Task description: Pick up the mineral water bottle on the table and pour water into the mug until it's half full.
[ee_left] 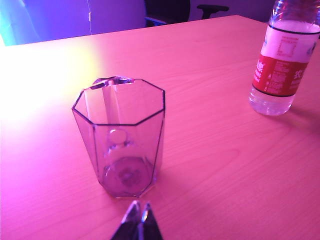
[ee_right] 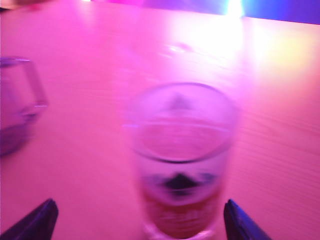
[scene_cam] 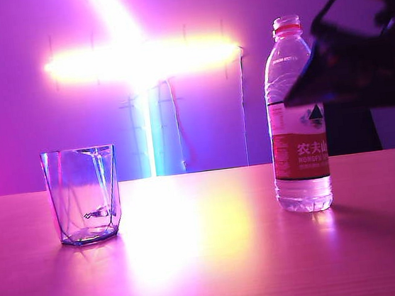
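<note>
Bottle (ee_right: 181,165) between open right claw (ee_right: 140,220) tips.

— The table (scene_cam: 210,261) was seen as smooth wood-grained board, glossy enough that the wall light was mirrored in it.
— And the mug (ee_left: 120,145)?
— Clear faceted glass, shiny at every edge. The mineral water bottle (scene_cam: 295,115) was shown in thin clear ribbed plastic, wrapped in a glossy printed label.
— The right gripper (ee_right: 137,220)?
— Dark, matt fingers.

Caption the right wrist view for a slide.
Open right tool straddling the blurred mineral water bottle on the table, mug off to one side.
</note>
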Action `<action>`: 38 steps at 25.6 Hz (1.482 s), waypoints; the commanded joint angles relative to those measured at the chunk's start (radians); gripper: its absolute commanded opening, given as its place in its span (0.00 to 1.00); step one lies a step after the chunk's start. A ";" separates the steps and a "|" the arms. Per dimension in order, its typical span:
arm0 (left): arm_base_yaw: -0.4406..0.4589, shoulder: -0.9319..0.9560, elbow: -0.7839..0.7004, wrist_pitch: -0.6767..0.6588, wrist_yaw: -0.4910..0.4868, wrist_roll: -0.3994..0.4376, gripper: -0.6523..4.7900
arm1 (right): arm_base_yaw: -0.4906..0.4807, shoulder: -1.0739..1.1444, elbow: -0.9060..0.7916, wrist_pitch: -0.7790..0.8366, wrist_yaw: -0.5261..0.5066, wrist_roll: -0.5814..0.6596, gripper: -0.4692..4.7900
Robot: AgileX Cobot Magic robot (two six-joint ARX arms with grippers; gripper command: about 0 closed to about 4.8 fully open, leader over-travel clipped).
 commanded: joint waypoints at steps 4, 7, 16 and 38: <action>-0.001 0.000 0.004 0.013 -0.002 -0.003 0.12 | 0.000 0.195 0.004 0.308 0.074 0.018 1.00; -0.001 0.000 0.004 0.013 -0.002 -0.003 0.12 | 0.000 0.322 0.004 0.470 0.076 0.036 1.00; -0.001 0.000 0.004 0.013 -0.002 -0.003 0.12 | -0.004 0.613 0.027 0.808 0.085 0.078 1.00; -0.001 -0.048 0.004 0.009 -0.002 -0.003 0.12 | -0.004 0.708 0.087 0.841 0.082 0.115 0.68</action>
